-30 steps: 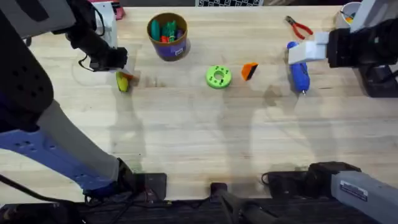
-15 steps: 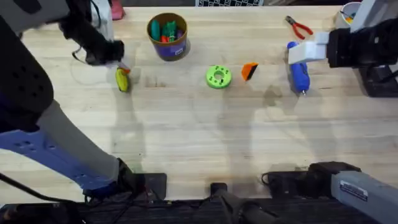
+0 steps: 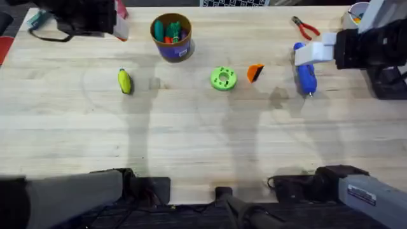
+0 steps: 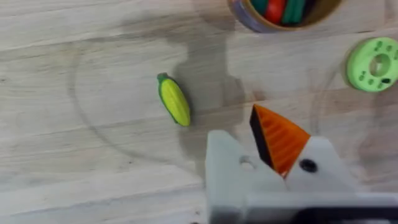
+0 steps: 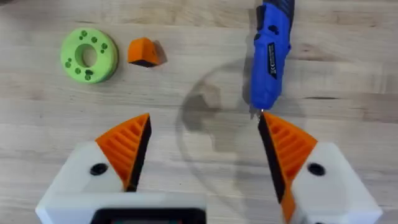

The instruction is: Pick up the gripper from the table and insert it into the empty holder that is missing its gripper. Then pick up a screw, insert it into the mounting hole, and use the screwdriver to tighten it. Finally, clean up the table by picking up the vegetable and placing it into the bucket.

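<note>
Now — wood table (image 3: 203, 140) | vegetable (image 3: 124, 81) lying loose | right fingers (image 5: 202, 149) spread, left's state unclear

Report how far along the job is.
Done: nothing yet. The gripper lies on the table beside the green disc, and the empty holder carries no orange tip. In hand: nothing; the right gripper is open over the table near the screwdriver. Left: inserting the gripper, screwing, and moving the vegetable into the bucket.
</note>
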